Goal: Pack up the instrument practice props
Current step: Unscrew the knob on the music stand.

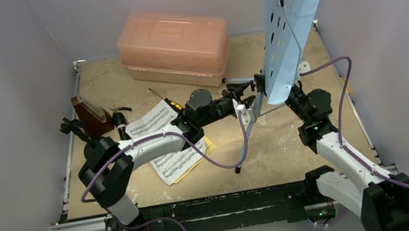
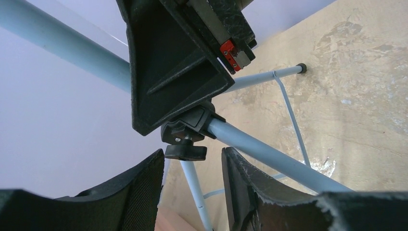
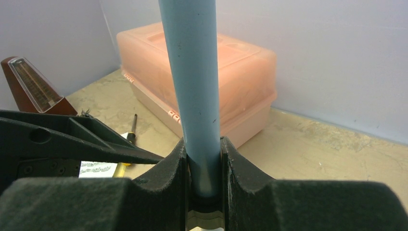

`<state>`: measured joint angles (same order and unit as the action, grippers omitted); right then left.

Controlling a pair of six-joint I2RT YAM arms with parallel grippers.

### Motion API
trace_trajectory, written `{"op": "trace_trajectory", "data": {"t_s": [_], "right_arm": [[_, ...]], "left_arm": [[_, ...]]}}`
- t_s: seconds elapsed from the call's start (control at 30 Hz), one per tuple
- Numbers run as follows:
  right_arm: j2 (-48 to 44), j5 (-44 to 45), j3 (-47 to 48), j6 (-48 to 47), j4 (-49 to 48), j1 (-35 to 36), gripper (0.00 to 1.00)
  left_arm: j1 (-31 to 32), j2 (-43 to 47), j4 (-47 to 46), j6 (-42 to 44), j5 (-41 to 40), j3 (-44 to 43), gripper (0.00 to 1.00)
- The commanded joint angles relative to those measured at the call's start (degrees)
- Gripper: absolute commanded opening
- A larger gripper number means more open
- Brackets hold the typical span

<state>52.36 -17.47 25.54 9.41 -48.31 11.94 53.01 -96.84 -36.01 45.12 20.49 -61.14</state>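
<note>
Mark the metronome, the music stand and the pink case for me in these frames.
metronome (image 1: 88, 118), top external view, on its brown wooden body.
music stand (image 1: 292, 17), top external view, on the perforated light-blue desk plate.
pink case (image 1: 173, 41), top external view, on the closed lid.

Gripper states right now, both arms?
Left gripper: open, empty, by the stand knob.
Right gripper: shut on the stand pole.

Bright, even, diffuse light, soft faint shadows, slight foreground blur in wrist views
</note>
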Motion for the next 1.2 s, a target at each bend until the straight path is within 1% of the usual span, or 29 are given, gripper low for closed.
{"op": "trace_trajectory", "data": {"t_s": [0.0, 0.3, 0.43, 0.53, 0.63, 0.77, 0.87, 1.03, 1.17], "right_arm": [[-1.21, -2.75, 1.88, 7.62, -0.37, 0.73, 0.06], [-1.32, -2.75, 1.88, 7.60, -0.30, 0.78, 0.06], [-1.23, -2.74, 1.93, 7.56, -0.29, 0.74, 0.06], [-1.34, -2.71, 1.93, 7.51, -0.29, 0.71, 0.06], [-1.35, -2.67, 1.96, 7.50, -0.22, 0.75, 0.06], [-1.42, -2.73, 1.97, 7.54, -0.24, 0.79, 0.06], [-1.33, -2.81, 1.97, 7.61, -0.33, 0.79, 0.06], [-1.08, -3.00, 1.97, 7.77, -0.55, 0.80, 0.06], [-1.16, -3.00, 1.97, 7.76, -0.49, 0.72, 0.06]], "left_arm": [[0.25, -1.24, -0.93, 1.97, -0.05, -2.68, 0.45], [0.25, -3.73, -0.09, 0.97, -1.11, -5.13, 0.41], [0.17, -4.04, -0.12, -2.82, -1.20, -5.89, 0.37], [0.10, -3.82, 0.77, -6.96, -0.34, -6.57, 0.30], [-0.51, -3.49, 2.12, -13.37, 1.92, -7.56, 0.22], [-2.85, -3.11, 2.87, -23.86, 8.75, -8.55, 0.12], [-4.62, -3.46, 3.11, -32.11, 12.66, -9.86, 0.07], [-6.30, -5.18, 5.85, -47.30, 14.11, -13.50, 0.05], [-7.60, -7.25, 6.32, -60.68, 16.18, -15.89, 0.09]]}}
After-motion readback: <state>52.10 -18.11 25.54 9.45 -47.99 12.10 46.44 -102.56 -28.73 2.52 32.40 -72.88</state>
